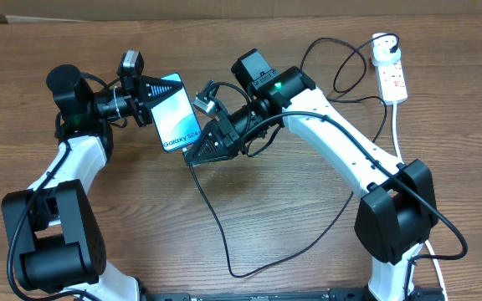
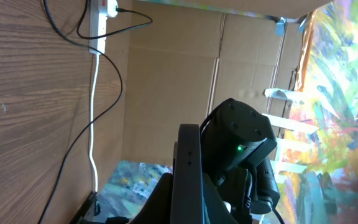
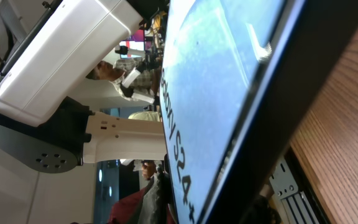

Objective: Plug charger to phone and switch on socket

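Above the middle of the wooden table [image 1: 157, 221], seen from overhead, the phone [image 1: 176, 117] is held off the surface with its cyan screen up, its top end clamped in the left gripper [image 1: 156, 99]. The right gripper [image 1: 196, 146] sits against the phone's lower end, jaws clenched, apparently on the connector tip of the charger [image 1: 209, 209]; the fingers hide the tip itself, but the thin black cable leaves from just under them. It loops down the table and back toward the far right corner, where the socket [image 1: 392, 75] lies with its white cord [image 1: 397, 134] trailing along the right edge. From the left wrist, the phone [image 2: 188, 174] shows only as a dark, slim edge standing upright in the foreground. The right arm's black housing [image 2: 241, 134] with a green light is close behind it, and the socket [image 2: 102, 11] is at the top beside the table's wood. From the right wrist, the phone [image 3: 229, 81] fills the frame at a slant, "Galaxy S24" readable along its screen. Wood grain [image 3: 347, 124] shows at the right.
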You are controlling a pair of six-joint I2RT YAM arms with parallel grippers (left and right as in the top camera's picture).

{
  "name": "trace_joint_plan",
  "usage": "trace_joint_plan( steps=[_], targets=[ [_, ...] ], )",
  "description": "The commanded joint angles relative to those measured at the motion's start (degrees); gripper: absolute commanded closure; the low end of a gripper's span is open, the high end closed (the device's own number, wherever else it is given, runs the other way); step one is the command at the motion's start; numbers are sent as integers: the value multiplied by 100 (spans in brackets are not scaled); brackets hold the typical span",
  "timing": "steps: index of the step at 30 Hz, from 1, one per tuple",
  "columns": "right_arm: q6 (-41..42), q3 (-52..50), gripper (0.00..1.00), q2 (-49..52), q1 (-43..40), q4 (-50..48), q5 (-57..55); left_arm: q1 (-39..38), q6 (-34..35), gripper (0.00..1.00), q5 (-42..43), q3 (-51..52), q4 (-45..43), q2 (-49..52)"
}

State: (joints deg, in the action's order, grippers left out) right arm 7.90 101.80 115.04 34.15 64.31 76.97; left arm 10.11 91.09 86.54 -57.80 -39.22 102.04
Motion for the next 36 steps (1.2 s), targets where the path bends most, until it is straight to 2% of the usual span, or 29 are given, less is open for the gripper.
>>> trace_joint_plan(
  steps=[1,18,36],
  targets=[
    [-17,15,96,48,-33,-122,-90,-262,-4,96,396,-142,-50,-15],
    [413,15,96,48,-173,-431,-339,-262,-31,96,398,-140,-52,-15],
    [409,15,96,48,-393,-446,-319,-262,-90,96,400,-142,-50,-15]
  ],
)
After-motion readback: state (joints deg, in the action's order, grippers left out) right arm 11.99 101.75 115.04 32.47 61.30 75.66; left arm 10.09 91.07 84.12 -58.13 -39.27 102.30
